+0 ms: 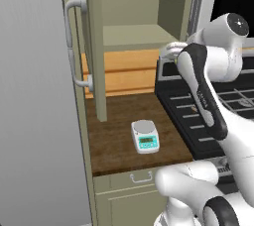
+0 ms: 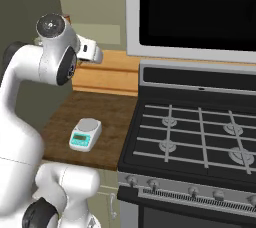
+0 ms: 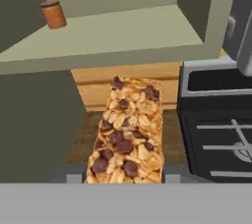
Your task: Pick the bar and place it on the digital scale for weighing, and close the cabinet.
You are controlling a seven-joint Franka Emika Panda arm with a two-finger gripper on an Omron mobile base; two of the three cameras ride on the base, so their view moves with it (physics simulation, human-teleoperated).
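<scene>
Oats and dark chocolate chunks stud the golden granola bar [image 3: 126, 132], clamped lengthwise in the end effector [image 3: 124, 178], projecting straight ahead toward the cabinet [image 3: 118, 31] shelf.

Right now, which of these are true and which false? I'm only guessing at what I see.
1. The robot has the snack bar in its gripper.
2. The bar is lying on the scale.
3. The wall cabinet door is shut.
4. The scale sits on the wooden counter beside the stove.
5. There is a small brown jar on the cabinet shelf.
1. True: the bar is held in the gripper.
2. False: the weighing plate of the digital scale is bare; the bar is up in the gripper.
3. False: the cabinet door stands open, its shelf showing.
4. True: it rests on the wooden counter, left of the stove.
5. True: a small brown jar stands on the shelf.
</scene>
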